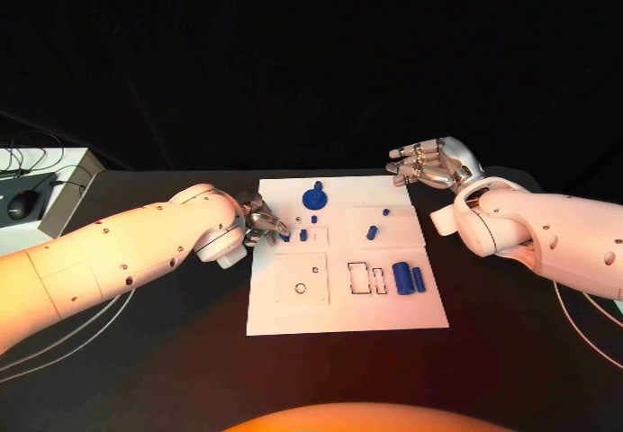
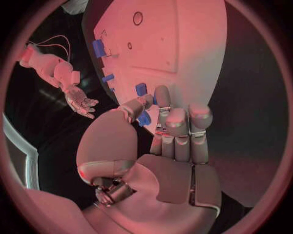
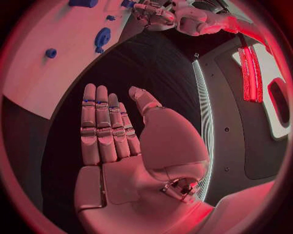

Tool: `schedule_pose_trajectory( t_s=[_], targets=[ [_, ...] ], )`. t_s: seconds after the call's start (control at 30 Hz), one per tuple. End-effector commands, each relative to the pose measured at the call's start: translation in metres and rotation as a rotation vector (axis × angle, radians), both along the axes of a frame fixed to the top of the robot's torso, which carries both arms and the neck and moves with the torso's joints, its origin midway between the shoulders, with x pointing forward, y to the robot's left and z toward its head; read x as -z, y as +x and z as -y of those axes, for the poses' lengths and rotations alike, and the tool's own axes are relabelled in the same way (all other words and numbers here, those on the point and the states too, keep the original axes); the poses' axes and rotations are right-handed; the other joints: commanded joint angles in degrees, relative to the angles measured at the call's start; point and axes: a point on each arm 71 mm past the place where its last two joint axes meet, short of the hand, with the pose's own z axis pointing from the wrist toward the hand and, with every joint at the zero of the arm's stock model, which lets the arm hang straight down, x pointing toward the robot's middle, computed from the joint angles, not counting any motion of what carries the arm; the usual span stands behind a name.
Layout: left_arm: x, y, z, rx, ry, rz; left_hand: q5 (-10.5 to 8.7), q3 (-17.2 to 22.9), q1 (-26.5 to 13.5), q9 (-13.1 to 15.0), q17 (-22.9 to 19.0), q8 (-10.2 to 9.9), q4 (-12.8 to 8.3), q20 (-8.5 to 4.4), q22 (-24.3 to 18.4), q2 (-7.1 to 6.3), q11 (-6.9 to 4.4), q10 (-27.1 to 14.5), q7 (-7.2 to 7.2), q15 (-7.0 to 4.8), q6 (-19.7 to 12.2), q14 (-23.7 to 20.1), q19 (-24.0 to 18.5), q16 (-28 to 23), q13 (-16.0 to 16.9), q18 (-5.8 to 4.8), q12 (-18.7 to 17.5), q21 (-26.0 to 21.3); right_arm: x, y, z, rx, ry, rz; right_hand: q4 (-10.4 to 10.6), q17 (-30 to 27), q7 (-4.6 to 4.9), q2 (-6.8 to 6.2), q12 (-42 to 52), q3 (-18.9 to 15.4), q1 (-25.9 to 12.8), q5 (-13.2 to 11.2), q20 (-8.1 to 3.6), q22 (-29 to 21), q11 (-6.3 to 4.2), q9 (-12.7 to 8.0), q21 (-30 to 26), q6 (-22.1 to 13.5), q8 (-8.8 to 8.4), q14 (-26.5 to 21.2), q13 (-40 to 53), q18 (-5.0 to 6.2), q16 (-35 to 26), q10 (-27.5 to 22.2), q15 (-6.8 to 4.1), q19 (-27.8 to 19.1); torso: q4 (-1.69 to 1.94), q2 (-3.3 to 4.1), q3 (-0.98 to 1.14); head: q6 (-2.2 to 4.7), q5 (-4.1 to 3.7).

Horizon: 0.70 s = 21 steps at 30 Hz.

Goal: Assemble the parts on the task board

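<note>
Blue part (image 2: 144,118) sits pinched in the left hand (image 1: 264,222) fingers (image 2: 162,100) at the board's (image 1: 340,297) edge, half hidden. Right hand (image 1: 432,162) hovers off the board, fingers straight, holding nothing.

Right hand (image 3: 116,146): you see it held flat and bare, its fingers (image 3: 97,122) straight and side by side, thumb apart.
Tabletop (image 3: 146,63): black, beneath your hand.
Task board (image 3: 55,73): white, beyond the fingertips.
Parts: a blue disc-shaped part (image 3: 102,37), a small blue ring (image 3: 51,52).
Left hand (image 3: 156,12): at the board's left edge.
</note>
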Motion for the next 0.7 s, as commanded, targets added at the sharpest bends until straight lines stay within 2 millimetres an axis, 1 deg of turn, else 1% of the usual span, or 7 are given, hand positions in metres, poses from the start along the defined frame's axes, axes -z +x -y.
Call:
schedule_pose_trajectory(
  t_s=[0.03,0.13,0.2,0.27,0.5,0.6,0.7],
  targets=[
    [0.0045,-0.0027,0.0006,0.024,0.028,-0.032,0.38,0.87,0.93,16.91,-0.07,0.10,-0.86,0.16,0.04,0.46,-0.43,1.62,-3.19,-0.27,3.43,-0.01,0.31,0.19,0.10,-0.26,0.17,-0.02,-0.0007,-0.0005,-0.0012,-0.016,0.005,0.008,-0.16,-0.01,0.02,0.04,-0.15,0.17,-0.58,0.25,0.01,-0.03,-0.01,0.00,0.06,-0.19,-0.18,-0.36,-0.07,0.37,-0.10,-0.27,-0.18,-0.49,0.01,0.01,-0.02,-0.16,-0.05],
    [0.0046,-0.0030,0.0004,0.027,0.032,-0.034,0.69,0.91,0.99,16.99,0.02,0.14,-1.02,0.12,0.11,0.32,-0.48,1.72,-3.24,-0.31,3.57,0.02,0.36,0.34,0.12,-0.31,0.25,0.04,-0.0007,-0.0006,-0.0010,-0.015,0.005,0.007,-0.16,-0.01,0.02,0.04,-0.15,0.17,-0.58,0.25,0.01,-0.03,-0.01,0.00,0.06,-0.19,-0.18,-0.36,-0.07,0.37,-0.10,-0.27,-0.18,-0.49,0.02,0.02,-0.02,-0.21,-0.06],
    [0.0045,-0.0031,0.0004,0.028,0.033,-0.034,1.93,1.12,0.88,17.09,0.12,0.25,-1.16,0.07,0.25,0.00,-0.55,1.81,-3.30,-0.35,3.75,0.05,0.48,0.48,0.13,-0.36,0.32,0.21,-0.0007,-0.0006,-0.0009,-0.015,0.005,0.007,-0.17,0.00,0.02,0.03,-0.16,0.16,-0.62,0.26,0.00,-0.03,-0.02,0.00,0.07,-0.17,-0.18,-0.33,-0.07,0.37,-0.10,-0.27,-0.18,-0.49,0.03,0.03,-0.03,-0.21,-0.11],
    [0.0045,-0.0031,0.0004,0.030,0.036,-0.033,2.27,1.23,0.81,17.15,0.11,0.28,-1.24,0.03,0.29,-0.15,-0.58,1.86,-3.32,-0.37,3.79,0.03,0.51,0.50,0.14,-0.40,0.38,0.26,-0.0006,-0.0006,-0.0008,-0.015,0.005,0.007,-0.17,0.00,0.02,0.03,-0.16,0.16,-0.62,0.26,0.00,-0.03,-0.02,0.00,0.07,-0.17,-0.18,-0.33,-0.07,0.37,-0.10,-0.27,-0.18,-0.49,0.03,0.03,-0.03,-0.23,-0.10],
    [0.0047,-0.0030,0.0002,0.034,0.047,-0.033,2.56,1.34,0.76,17.21,0.11,0.29,-1.33,-0.01,0.35,-0.22,-0.59,1.86,-3.34,-0.40,3.85,0.03,0.52,0.57,0.13,-0.44,0.43,0.30,-0.0006,-0.0007,-0.0007,-0.015,0.004,0.006,-0.17,0.00,0.02,0.03,-0.16,0.16,-0.62,0.26,0.00,-0.03,-0.02,0.00,0.07,-0.17,-0.18,-0.33,-0.07,0.37,-0.10,-0.27,-0.18,-0.49,0.05,0.00,-0.02,-0.40,-0.06],
    [0.0048,-0.0029,0.0002,0.034,0.049,-0.033,2.56,1.34,0.76,17.21,0.11,0.29,-1.33,-0.01,0.35,-0.22,-0.59,1.86,-3.34,-0.40,3.85,0.03,0.52,0.57,0.13,-0.44,0.43,0.30,-0.0006,-0.0007,-0.0007,-0.015,0.004,0.006,-0.17,0.00,0.02,0.03,-0.16,0.16,-0.62,0.26,0.00,-0.03,-0.02,0.00,0.07,-0.17,-0.18,-0.33,-0.07,0.37,-0.10,-0.27,-0.18,-0.49,0.08,0.00,-0.02,-0.31,0.08],
    [0.0049,-0.0029,0.0002,0.033,0.051,-0.034,2.65,1.39,0.74,17.26,0.12,0.32,-1.39,-0.03,0.42,-0.23,-0.62,1.88,-3.37,-0.41,3.92,0.03,0.57,0.61,0.12,-0.47,0.47,0.39,-0.0005,-0.0007,-0.0007,-0.016,0.005,0.006,-0.17,0.00,0.02,0.03,-0.16,0.16,-0.62,0.26,0.00,-0.03,-0.02,0.00,0.07,-0.17,-0.18,-0.33,-0.07,0.37,-0.10,-0.27,-0.18,-0.49,0.04,-0.01,-0.01,-0.50,0.12]
  ],
)
